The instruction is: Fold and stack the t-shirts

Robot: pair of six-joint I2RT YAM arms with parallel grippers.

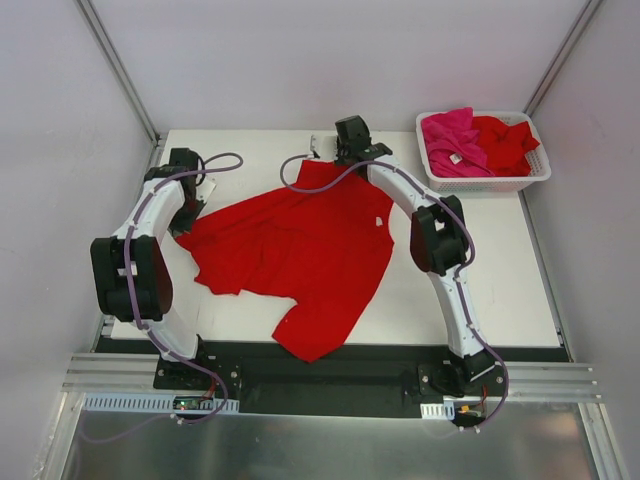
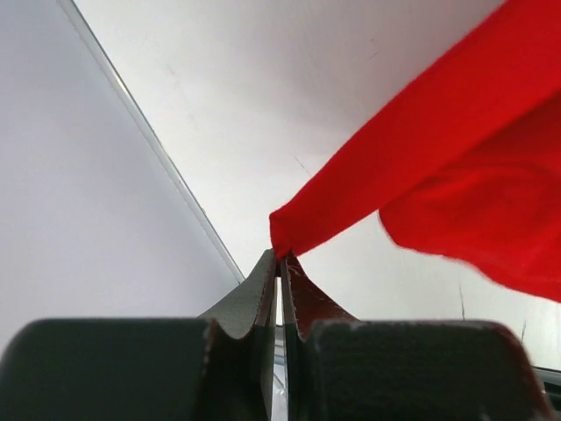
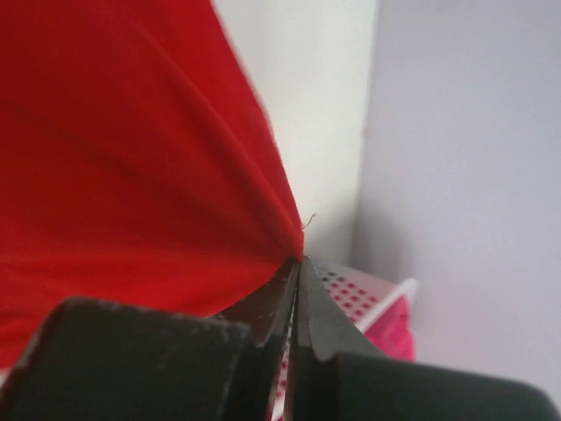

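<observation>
A red t-shirt (image 1: 300, 250) lies rumpled across the middle of the table (image 1: 500, 285). The left gripper (image 2: 280, 260) is clamped on its left edge, the right gripper (image 3: 296, 260) on its far edge (jaws pinching cloth). A pink t-shirt (image 1: 450, 135) sits in the basket (image 1: 540, 173), far right.

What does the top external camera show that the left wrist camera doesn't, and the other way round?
Only the top external view: the whole red t-shirt over the table, the right arm, and the white basket holding a pink shirt and a second red shirt. Only the left wrist view: the left gripper up close, shut on a corner of that t-shirt. Both: the red t-shirt and the white table.
</observation>
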